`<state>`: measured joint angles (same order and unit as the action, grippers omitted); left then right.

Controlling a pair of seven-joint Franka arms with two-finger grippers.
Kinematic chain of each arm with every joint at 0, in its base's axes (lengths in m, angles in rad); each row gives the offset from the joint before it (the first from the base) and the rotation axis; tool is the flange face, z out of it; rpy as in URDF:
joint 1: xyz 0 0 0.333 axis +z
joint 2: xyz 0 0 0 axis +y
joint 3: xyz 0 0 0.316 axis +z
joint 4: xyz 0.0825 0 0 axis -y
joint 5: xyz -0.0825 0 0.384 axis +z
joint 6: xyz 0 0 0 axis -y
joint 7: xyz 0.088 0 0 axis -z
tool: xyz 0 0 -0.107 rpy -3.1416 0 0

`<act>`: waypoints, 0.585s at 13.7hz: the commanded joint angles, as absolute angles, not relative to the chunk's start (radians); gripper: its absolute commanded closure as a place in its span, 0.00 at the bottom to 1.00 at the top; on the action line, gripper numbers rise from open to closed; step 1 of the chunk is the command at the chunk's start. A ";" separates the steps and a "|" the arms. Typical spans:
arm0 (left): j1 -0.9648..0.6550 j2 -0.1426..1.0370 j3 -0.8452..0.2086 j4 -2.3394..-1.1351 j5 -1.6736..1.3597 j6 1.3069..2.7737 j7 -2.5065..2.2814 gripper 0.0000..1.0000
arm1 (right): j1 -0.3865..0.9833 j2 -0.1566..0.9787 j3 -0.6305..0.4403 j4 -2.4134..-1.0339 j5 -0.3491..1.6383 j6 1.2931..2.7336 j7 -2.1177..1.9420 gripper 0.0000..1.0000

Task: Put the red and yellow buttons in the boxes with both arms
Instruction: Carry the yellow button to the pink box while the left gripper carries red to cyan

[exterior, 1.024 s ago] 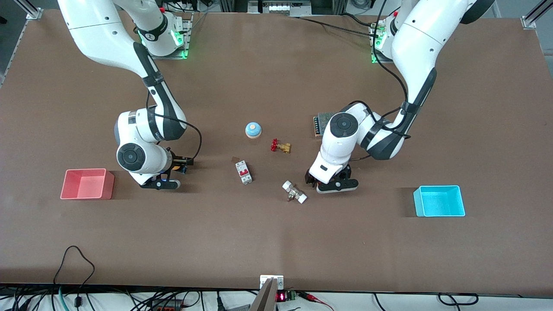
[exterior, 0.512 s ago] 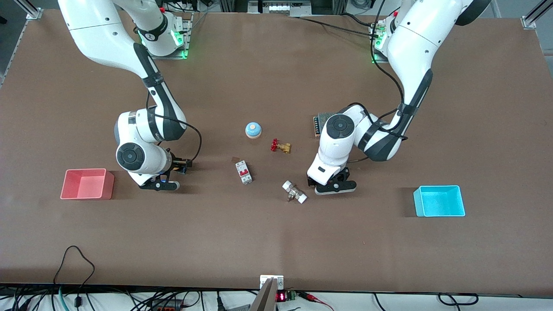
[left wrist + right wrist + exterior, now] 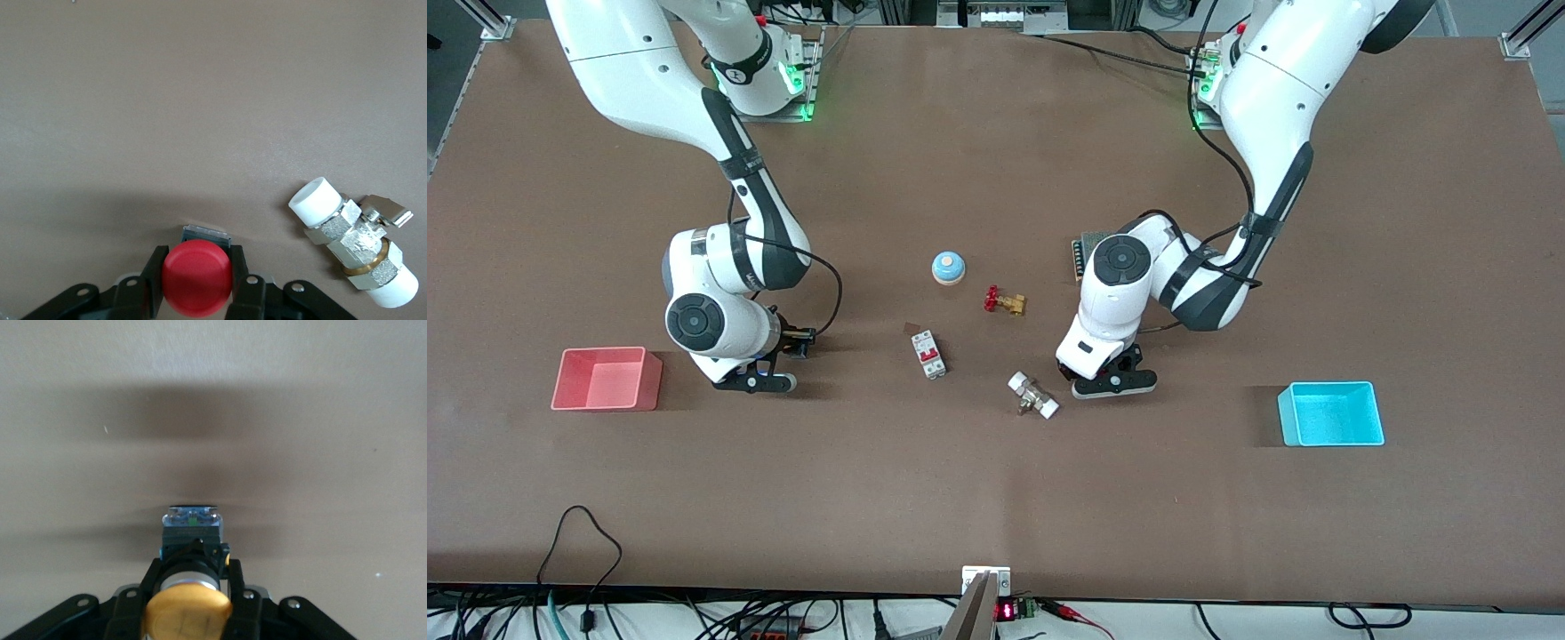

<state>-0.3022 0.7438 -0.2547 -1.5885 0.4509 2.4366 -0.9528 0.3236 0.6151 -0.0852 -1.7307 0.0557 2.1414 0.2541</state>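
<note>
My left gripper (image 3: pixel 1104 378) is low over the table's middle, beside a white-capped fitting. In the left wrist view, my left gripper (image 3: pixel 197 257) is shut on the red button (image 3: pixel 197 279), one finger on each side of its round cap. My right gripper (image 3: pixel 758 372) is low beside the pink-red box (image 3: pixel 609 382). In the right wrist view, my right gripper (image 3: pixel 193 570) is shut on the yellow button (image 3: pixel 189 613), gripping its black body. Both buttons are hidden under the hands in the front view. The cyan box (image 3: pixel 1334 418) stands toward the left arm's end.
A blue-domed button (image 3: pixel 948 267), a brass valve with a red handwheel (image 3: pixel 1003 302), a white and red breaker (image 3: pixel 928 354) and the white-capped metal fitting (image 3: pixel 1033 396) (image 3: pixel 350 240) lie mid-table. A green board (image 3: pixel 1089 249) lies under the left arm.
My left gripper has come down slightly and closed on the red button. My right gripper has moved very little; the orange bit beside it no longer shows.
</note>
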 commanded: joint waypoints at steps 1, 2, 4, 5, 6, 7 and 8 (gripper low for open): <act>-0.307 0.742 -0.244 -1.562 0.476 2.419 -0.969 0.78 | 0.304 0.563 -0.104 -1.671 0.054 2.117 0.252 0.65; -0.302 0.732 -0.244 -1.562 0.474 2.419 -0.966 0.80 | 0.295 0.525 -0.123 -1.664 0.049 2.096 0.244 0.65; -0.258 0.715 -0.245 -1.559 0.474 2.419 -0.959 0.80 | 0.285 0.485 -0.196 -1.664 0.040 2.036 0.206 0.65; -0.238 0.706 -0.245 -1.559 0.474 2.421 -0.956 0.80 | 0.278 0.483 -0.239 -1.663 0.040 2.001 0.157 0.65; -0.212 0.701 -0.252 -1.557 0.474 2.421 -0.940 0.80 | 0.270 0.483 -0.283 -1.661 0.041 1.993 0.090 0.65; -0.181 0.692 -0.258 -1.557 0.466 2.421 -0.904 0.80 | 0.253 0.486 -0.314 -1.661 0.041 1.991 0.030 0.65; -0.160 0.677 -0.259 -1.566 0.463 2.419 -0.870 0.80 | 0.227 0.486 -0.321 -1.661 0.041 1.990 0.002 0.65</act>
<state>-0.2075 0.7167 -0.2433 -1.5493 0.4510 2.4366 -0.9227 0.2598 0.4862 -0.3028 -1.6491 0.0495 1.9951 0.0679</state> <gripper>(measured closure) 0.581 0.586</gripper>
